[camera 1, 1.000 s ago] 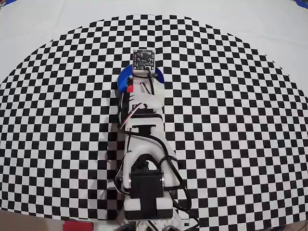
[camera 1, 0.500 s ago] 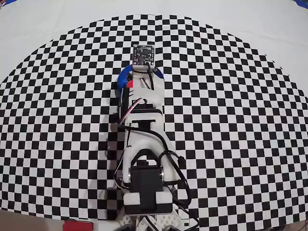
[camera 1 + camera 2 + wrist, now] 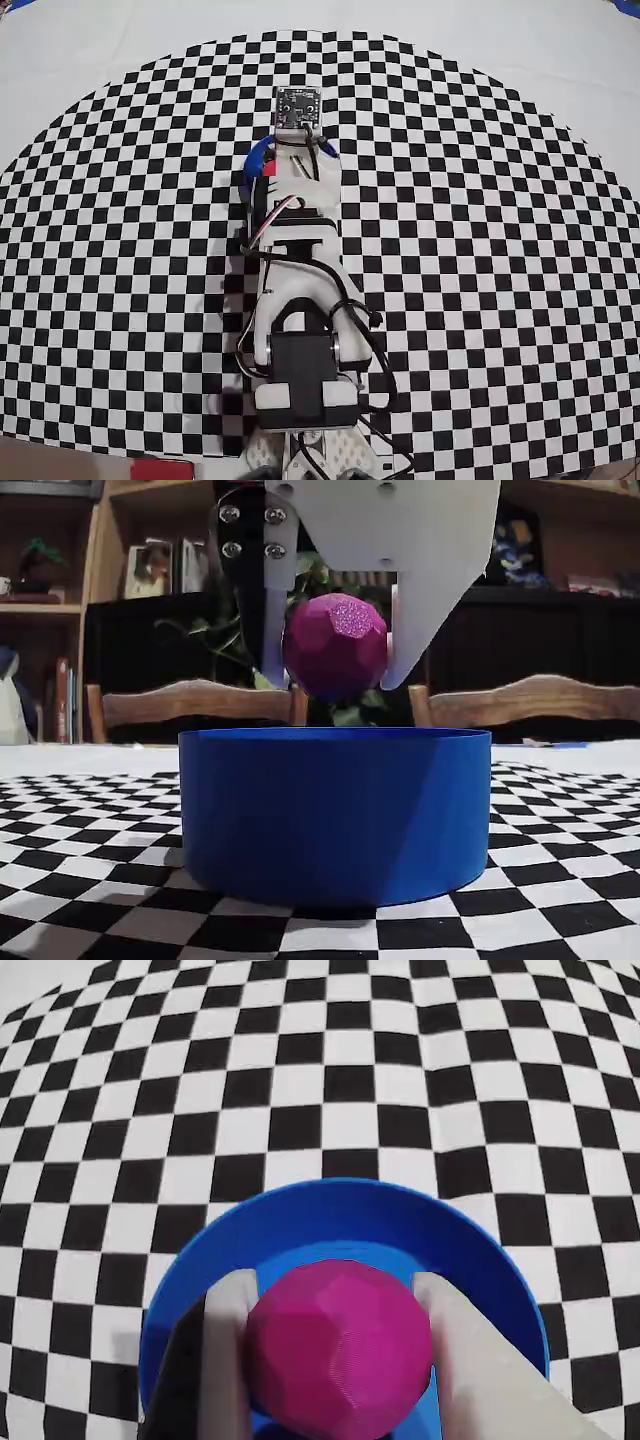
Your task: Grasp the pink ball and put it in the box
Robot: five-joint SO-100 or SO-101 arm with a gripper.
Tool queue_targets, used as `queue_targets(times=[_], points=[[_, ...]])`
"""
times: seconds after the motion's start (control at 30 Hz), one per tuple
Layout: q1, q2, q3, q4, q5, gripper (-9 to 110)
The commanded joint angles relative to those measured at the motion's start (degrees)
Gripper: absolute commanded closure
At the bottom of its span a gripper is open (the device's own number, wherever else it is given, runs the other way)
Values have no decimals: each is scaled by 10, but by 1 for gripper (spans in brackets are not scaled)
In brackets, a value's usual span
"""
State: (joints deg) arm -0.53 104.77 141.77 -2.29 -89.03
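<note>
My gripper (image 3: 335,685) is shut on the pink ball (image 3: 335,646) and holds it in the air just above the box (image 3: 335,815), a round blue container on the checkered mat. In the wrist view the ball (image 3: 342,1348) sits between my two pale fingers (image 3: 232,1360) over the box's blue floor, with the box rim (image 3: 350,1195) curving beyond it. In the overhead view my arm covers the ball, and only slivers of the blue box (image 3: 258,160) show at both sides of the arm.
The checkered mat (image 3: 480,250) spreads all round the box. In the fixed view, chairs (image 3: 190,702) and shelves stand in the background behind the table.
</note>
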Motion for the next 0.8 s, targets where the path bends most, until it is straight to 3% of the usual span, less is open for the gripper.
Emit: queue_targets(times=[0.0, 0.77], points=[[1, 3, -32, -9, 4, 101], [1, -12, -33, -10, 4, 101]])
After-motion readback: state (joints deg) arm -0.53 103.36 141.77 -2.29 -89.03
